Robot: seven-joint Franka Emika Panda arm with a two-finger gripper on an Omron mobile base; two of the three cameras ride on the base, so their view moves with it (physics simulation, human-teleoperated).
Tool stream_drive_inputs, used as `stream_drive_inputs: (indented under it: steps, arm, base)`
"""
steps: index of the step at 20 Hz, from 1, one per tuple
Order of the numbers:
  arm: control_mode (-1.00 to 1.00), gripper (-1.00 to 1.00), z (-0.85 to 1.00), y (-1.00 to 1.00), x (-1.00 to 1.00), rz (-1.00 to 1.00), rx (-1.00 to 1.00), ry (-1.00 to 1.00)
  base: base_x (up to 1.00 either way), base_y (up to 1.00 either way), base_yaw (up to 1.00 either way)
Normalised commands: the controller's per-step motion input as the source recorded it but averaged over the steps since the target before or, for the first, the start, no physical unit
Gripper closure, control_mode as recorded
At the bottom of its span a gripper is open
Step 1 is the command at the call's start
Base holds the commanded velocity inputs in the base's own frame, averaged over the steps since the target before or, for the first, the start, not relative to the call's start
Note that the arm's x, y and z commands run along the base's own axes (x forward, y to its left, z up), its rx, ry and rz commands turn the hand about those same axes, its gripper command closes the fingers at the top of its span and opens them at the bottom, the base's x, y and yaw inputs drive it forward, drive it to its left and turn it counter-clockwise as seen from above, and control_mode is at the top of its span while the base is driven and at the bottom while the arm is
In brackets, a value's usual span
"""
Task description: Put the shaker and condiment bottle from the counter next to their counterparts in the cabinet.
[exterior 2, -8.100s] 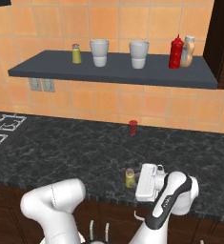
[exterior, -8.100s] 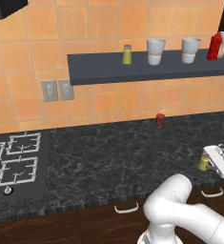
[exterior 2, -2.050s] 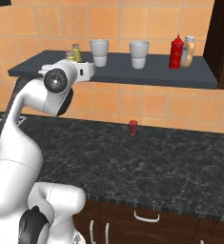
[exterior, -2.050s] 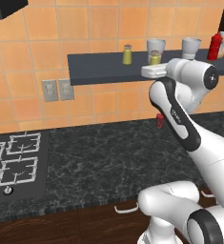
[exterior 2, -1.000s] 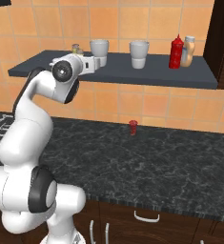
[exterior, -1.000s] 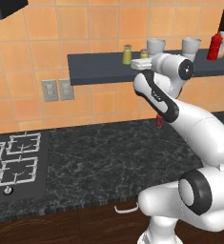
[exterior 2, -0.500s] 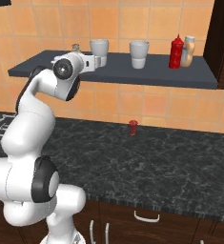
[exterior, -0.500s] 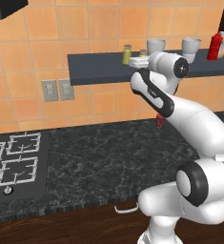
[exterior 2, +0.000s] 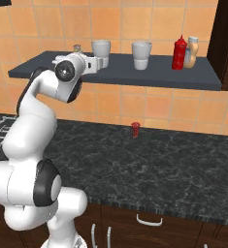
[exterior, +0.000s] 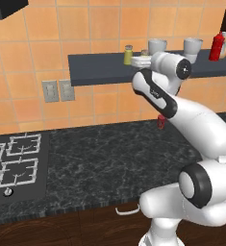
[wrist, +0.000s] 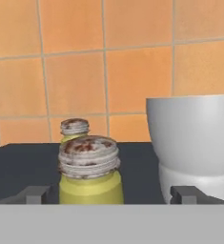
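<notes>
Hand view, item one: the shaker (wrist: 90,171) stands upright on the cabinet (wrist: 23,167), left of centre between the two finger tips, which sit well apart on either side and touch nothing you can see. You have the jaws wide, with the shaker in the gap but not clamped. Its twin shaker (wrist: 74,129) stands just behind it, a little to the left. A white cup (wrist: 194,143) stands to the right of both.

Left base view, item two: the arm rises from the lower right, bends back at the elbow and reaches up to shelf height, its wrist level with the cabinet (exterior: 100,69). The gripper (exterior: 140,61) points along the shelf toward the twin shaker (exterior: 128,55). The carried shaker (exterior: 144,53) shows as a small cap just above the hand.

Right base view, item three: the condiment bottle (exterior 2: 179,53) stands at the right end of the cabinet, just beside the tan-orange bottle (exterior 2: 191,52). Two white cups stand mid-shelf. A small red cup (exterior 2: 135,129) sits on the counter (exterior 2: 173,164) near the wall.
</notes>
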Motion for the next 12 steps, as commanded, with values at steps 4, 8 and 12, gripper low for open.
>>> stream_drive_inputs:
  steps: [4,8,12]
  arm:
    - [-1.0,-1.0,0.0,-0.15,-0.38,0.0,0.13,-0.1]
    - [-1.0,-1.0,0.0,-0.13,-0.45,0.02,0.13,-0.09]
    - [-1.0,-1.0,-0.09,-0.04,-0.64,0.04,0.14,-0.03]
  base:
    - [0.0,0.0,0.0]
    - [0.0,0.0,0.0]
    - [0.0,0.0,0.0]
